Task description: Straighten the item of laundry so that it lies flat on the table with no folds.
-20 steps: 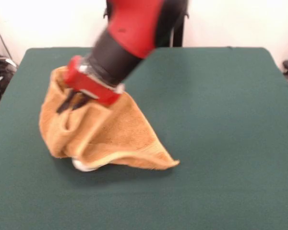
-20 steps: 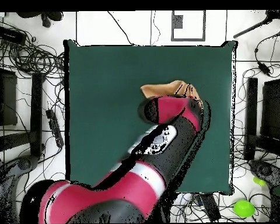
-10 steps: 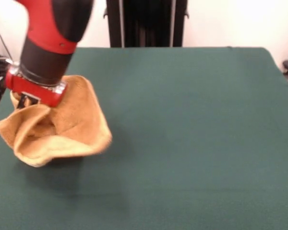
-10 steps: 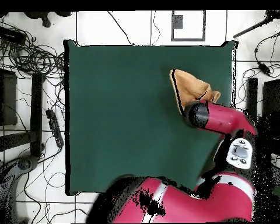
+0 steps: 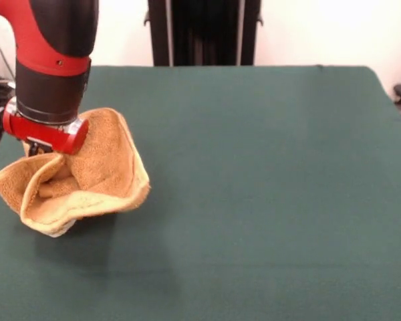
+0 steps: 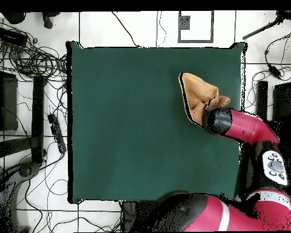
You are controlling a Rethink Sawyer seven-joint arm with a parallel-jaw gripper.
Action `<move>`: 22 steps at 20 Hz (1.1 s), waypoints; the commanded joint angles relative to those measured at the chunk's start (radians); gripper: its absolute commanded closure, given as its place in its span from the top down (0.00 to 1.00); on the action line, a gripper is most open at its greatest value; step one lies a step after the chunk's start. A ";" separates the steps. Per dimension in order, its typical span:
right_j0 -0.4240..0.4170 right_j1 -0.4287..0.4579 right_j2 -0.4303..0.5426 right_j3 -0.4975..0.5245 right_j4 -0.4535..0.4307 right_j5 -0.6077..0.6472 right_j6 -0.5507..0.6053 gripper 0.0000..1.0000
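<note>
rough terry towel (image 5: pixel 100 175), matt cloth table (image 5: pixel 267 187)

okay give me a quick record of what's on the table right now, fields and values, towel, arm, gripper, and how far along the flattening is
towel: orange-tan towel, bunched into a cupped heap with raised folds, near one side edge of the table
arm: red and black arm comes down onto the heap
gripper: gripper buried in the cloth; shut, gripping the towel
overhead check: towel lies close to the table's side edge, wrist over its end
progress: not flat, folds remain
</note>
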 commanded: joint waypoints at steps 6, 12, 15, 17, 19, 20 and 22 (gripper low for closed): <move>-0.003 0.000 0.301 0.113 0.021 0.285 -0.118 0.00; -0.071 -0.020 0.415 0.168 0.110 0.379 -0.090 0.00; -0.090 -0.031 0.443 0.191 0.127 0.402 -0.078 0.00; -0.096 -0.038 0.457 0.197 0.131 0.409 -0.072 0.00; -0.104 -0.043 0.470 0.203 0.125 0.405 -0.082 0.00; -0.106 -0.040 0.475 0.202 0.121 0.403 -0.085 0.00; -0.112 -0.037 0.484 0.201 0.112 0.400 -0.086 0.00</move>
